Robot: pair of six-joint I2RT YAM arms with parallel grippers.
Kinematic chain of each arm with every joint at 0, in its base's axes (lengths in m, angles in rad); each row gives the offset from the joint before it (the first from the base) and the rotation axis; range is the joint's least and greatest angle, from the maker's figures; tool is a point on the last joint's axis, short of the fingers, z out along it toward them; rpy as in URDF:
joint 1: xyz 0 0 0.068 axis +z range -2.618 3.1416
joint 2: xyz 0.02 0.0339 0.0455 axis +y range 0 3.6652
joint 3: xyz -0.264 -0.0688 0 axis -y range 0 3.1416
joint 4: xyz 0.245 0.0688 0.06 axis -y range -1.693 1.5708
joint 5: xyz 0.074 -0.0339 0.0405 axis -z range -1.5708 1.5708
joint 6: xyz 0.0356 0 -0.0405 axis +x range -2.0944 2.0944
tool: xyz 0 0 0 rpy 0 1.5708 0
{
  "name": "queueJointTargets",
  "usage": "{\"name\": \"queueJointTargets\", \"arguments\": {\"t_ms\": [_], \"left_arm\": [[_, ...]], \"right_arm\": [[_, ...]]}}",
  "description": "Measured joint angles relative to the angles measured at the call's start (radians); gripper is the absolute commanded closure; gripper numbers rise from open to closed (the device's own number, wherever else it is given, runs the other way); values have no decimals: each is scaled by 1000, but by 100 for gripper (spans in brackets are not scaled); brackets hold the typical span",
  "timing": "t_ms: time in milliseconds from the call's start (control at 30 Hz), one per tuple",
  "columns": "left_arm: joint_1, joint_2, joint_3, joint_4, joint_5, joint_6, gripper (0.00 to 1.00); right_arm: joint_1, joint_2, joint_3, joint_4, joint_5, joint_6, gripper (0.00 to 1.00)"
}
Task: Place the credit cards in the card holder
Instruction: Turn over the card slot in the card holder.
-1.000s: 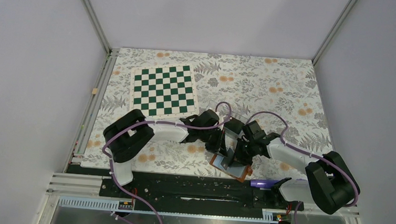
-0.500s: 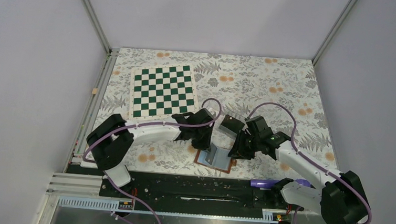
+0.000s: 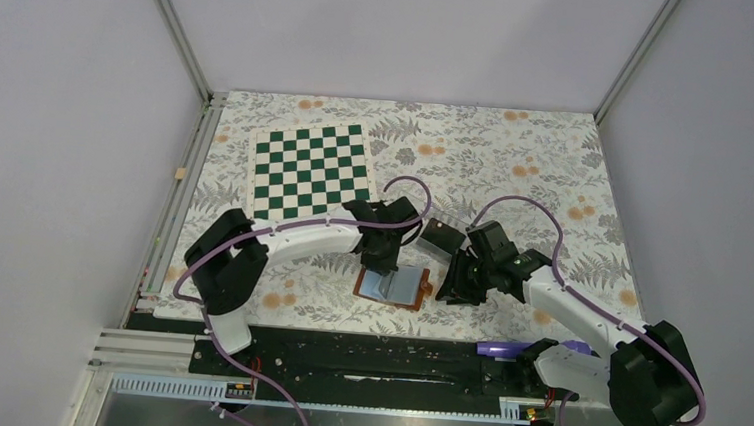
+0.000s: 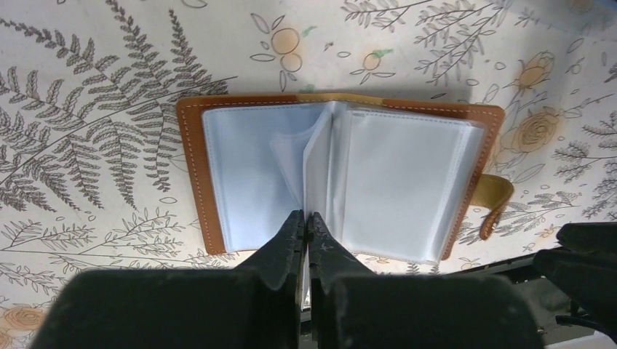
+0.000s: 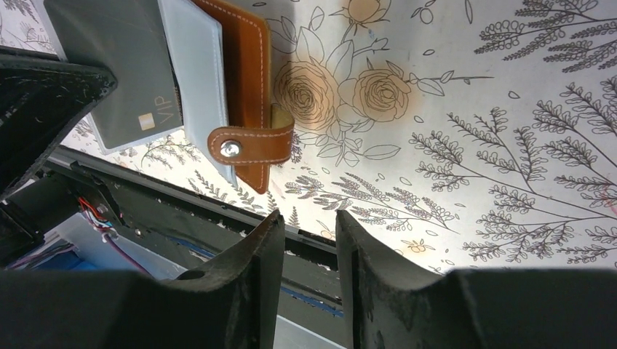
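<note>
Card holder [image 4: 393, 182] lies open near the middle of the tabletop's [image 3: 517, 163] near edge, pale sleeves [image 4: 247, 174] facing up. Left gripper [image 4: 306, 222] has its fingers pressed together at the sleeves' near edge; whether a sleeve is pinched between them is unclear. Right gripper [image 5: 309, 218] stands parted and empty, just beside the snap strap [image 5: 251, 144]. One credit card [image 5: 131, 65] lies inside a clear sleeve, cut off at the top of the right wrist view.

Smooth tan leather card holder [image 4: 190, 174], pale stitching; inner sleeves [image 4: 407, 189] soft translucent plastic, slight sheen. Snap button [image 5: 231, 149] shiny metal. Credit card [image 5: 116, 65] matt dark grey plastic; table cover [image 5: 473, 109] matt floral print.
</note>
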Motion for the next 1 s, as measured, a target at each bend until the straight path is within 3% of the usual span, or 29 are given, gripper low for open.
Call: {"name": "queueJointTargets", "arguments": {"t_ms": [200,400,767,1000], "left_arm": [[-13,33,52,-20,13,17,90],[-21,49,55,31,132,19,80],[-33,51,57,116,269,0,74],[-35,89,49,266,424,-39,71]], "right_arm": [[0,4,0,-7,4,-4,60],[0,7,0,-10,4,-5,60],[-4,11,0,-18,16,-5,59],[-70,-55,0,-75,47,-20,59]]}}
